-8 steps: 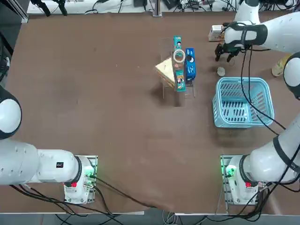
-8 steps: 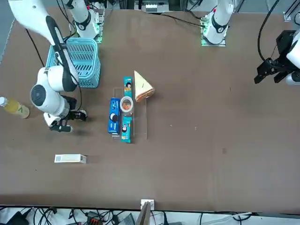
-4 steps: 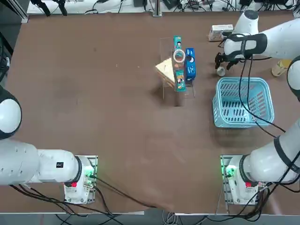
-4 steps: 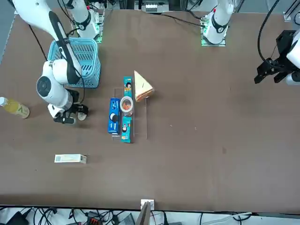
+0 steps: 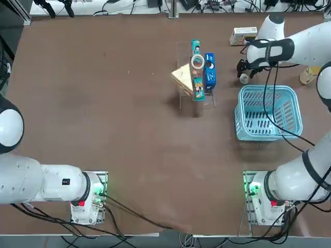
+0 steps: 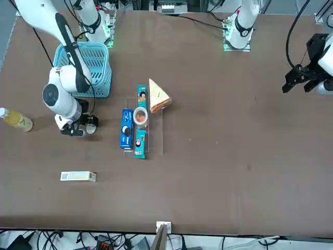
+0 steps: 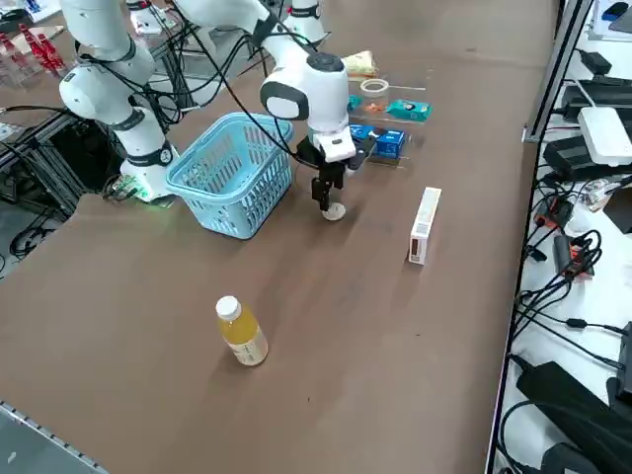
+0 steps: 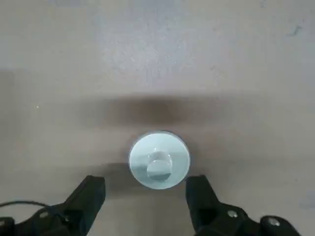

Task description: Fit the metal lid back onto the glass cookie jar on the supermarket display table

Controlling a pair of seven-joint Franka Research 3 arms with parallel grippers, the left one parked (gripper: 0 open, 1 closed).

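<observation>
At the left of the front view, the white right arm hangs its black two-fingered right gripper (image 6: 83, 128) low over the dark brown matte tabletop (image 6: 234, 156), just in front of the light blue plastic basket (image 6: 89, 67). The fingers (image 8: 86, 196) stand wide apart, holding nothing, with the small round silvery-grey metal lid (image 8: 159, 159) lying flat on the tabletop just ahead of the gap between them; I would judge the arm is lining up to pick it off the surface. In the top view the lid (image 5: 243, 78) sits at the upper right, just above the basket and partly under the gripper. Further right in the front view, near the centre, the small clear glass cookie jar with a whitish rim (image 6: 140, 116) stands open among a blue snack box (image 6: 125, 134), teal packets and a wedge-shaped sandwich, well apart from the lid, so the lid needs carrying across. Whether the fingertips touch the tabletop is hard to tell, and the clear stand round the jar is barely visible
</observation>
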